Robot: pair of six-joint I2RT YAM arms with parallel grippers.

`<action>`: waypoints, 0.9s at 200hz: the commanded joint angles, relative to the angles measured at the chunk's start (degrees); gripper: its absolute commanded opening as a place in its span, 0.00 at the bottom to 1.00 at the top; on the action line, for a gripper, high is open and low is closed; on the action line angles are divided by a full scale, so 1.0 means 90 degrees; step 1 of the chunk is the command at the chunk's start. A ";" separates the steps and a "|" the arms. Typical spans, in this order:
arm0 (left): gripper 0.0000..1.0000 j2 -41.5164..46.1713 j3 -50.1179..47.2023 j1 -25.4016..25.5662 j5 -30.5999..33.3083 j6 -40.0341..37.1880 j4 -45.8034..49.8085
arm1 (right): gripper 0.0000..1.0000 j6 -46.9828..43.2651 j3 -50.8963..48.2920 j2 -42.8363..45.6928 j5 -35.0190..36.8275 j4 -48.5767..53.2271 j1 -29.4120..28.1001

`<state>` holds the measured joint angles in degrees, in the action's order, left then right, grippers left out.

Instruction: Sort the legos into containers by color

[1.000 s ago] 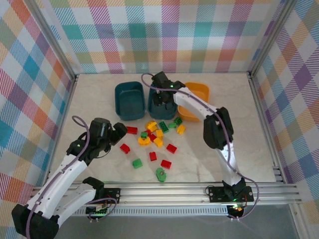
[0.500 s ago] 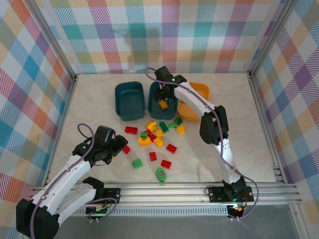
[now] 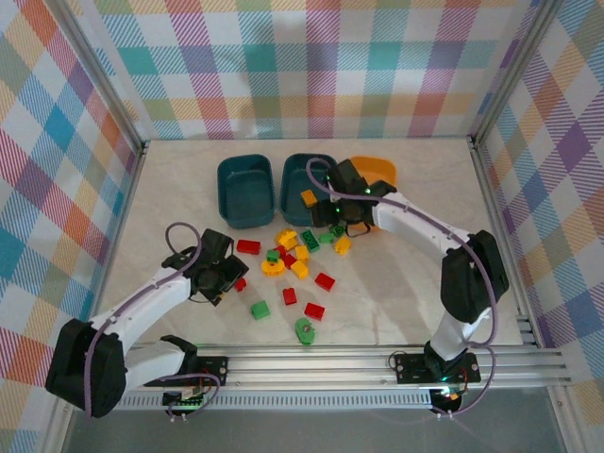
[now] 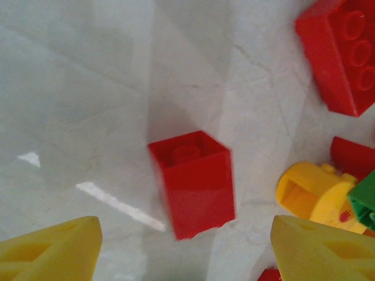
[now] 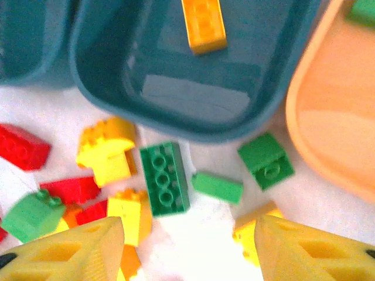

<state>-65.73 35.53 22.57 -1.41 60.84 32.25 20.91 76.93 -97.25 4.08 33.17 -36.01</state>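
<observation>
From above, your left arm (image 3: pixel 142 307) reaches across the pale table (image 3: pixel 377 311) to the near-left fringe of the legos (image 3: pixel 293 257), and the left jaws stand apart at a small red brick (image 3: pixel 240 283). Your right arm (image 3: pixel 415 222) bends in from the right, the right jaws open over the far edge of the pile, just in front of the 3 containers along the far side: a left teal tub (image 3: pixel 245 191), a middle teal tub (image 3: pixel 300 175) with 1 yellow brick (image 3: pixel 309 198) lying in it, and an orange tub (image 3: pixel 379 168). On the left wrist camera, the 2 yellow tips of the left jaws sit in the lower corners, wide apart. The small red brick (image 4: pixel 193 181) lies on the table with its near end just reaching between them, touching neither. A larger red brick (image 4: pixel 340 55) lies top right, and a yellow round piece (image 4: pixel 310 193) meets a green one (image 4: pixel 364 200) at the right edge. On the right wrist camera, the right jaws are likewise apart and hold nothing. Ahead of them 3 green bricks, a long one (image 5: pixel 165 178), a flat one (image 5: pixel 217 187) and a square one (image 5: pixel 266 161), lie near the wall of the middle teal tub (image 5: pixel 99 64), where the yellow brick (image 5: pixel 204 23) rests. The orange tub (image 5: pixel 334 117) holds a green piece (image 5: pixel 363 12) at the picture's top edge.
</observation>
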 commanded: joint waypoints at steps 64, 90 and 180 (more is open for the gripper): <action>0.55 -0.1780 0.0471 -0.0047 0.0131 -0.0980 -0.0529 | 0.59 0.0471 -0.1164 0.1166 -0.0141 -0.0242 -0.0032; 0.42 -0.2075 0.0614 -0.0047 0.0020 -0.1126 -0.0488 | 0.58 0.0645 -0.1251 0.1217 -0.0309 -0.0279 -0.0188; 0.27 -0.1941 0.3303 -0.0292 0.0033 -0.1751 0.0389 | 0.58 0.0849 -0.1929 0.2336 0.0432 0.0233 -0.0345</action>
<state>-82.89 56.62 21.82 -2.90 48.64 33.87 27.24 61.95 -80.75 5.80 33.12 -39.18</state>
